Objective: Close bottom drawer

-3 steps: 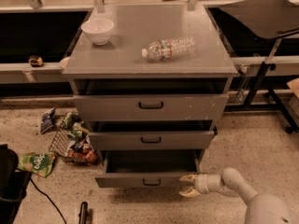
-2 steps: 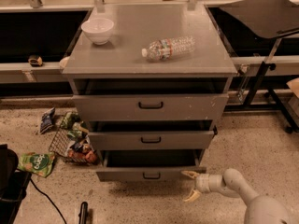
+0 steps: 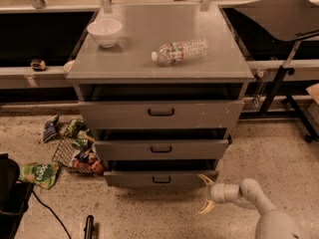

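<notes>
The grey cabinet (image 3: 79, 71) has three drawers, and each stands a little way out, with a dark slot showing above its front. The bottom drawer (image 3: 134, 178) is the lowest, just above the floor (image 3: 279, 153). It has a narrow plain front and a small black handle at its middle. It sticks out slightly, at least as far as the middle drawer (image 3: 199, 149) above it, and the shadowed gap does not show what it holds. The top drawer (image 3: 204, 114) has the tallest front, flecked with pale scuffs, and its inside is just as dark.

The end effector (image 3: 206, 194) hangs low over the floor at the right end of the bottom drawer's front. Its two pale fingers are spread wide and hold nothing. The upper finger (image 3: 205, 179) lies by the drawer's lower right corner, though it cannot be told whether they touch. The lower finger points down towards the floor.

On the cabinet's flat surface a white bowl (image 3: 104, 32) sits upright near the back left corner. A clear water bottle (image 3: 180, 51) lies on its side right of centre, well apart from the bowl.

A wire basket (image 3: 65, 153) on the floor to the left of the cabinet is tipped against its lower drawers, with coloured snack packets (image 3: 82, 156) crowded inside. A green packet (image 3: 40, 173) lies flat just beside the basket.
</notes>
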Tool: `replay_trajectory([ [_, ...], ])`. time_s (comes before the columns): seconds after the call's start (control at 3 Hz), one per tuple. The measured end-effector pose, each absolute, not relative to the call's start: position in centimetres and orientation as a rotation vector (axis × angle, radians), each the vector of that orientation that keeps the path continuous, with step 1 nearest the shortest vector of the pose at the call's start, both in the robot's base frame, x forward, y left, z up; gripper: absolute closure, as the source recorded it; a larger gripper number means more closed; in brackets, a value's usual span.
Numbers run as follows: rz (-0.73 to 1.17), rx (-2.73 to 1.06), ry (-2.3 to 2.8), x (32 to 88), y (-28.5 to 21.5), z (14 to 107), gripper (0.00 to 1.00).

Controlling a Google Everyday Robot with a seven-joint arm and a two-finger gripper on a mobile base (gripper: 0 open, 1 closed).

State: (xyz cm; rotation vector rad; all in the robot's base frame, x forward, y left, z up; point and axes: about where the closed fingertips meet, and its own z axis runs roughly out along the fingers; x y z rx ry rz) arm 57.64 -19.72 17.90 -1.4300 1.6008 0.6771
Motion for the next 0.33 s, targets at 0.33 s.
replay_trajectory([
  [0.33, 0.708, -1.394, 1.583, 58.64, -20.6, 18.31, 0.0],
])
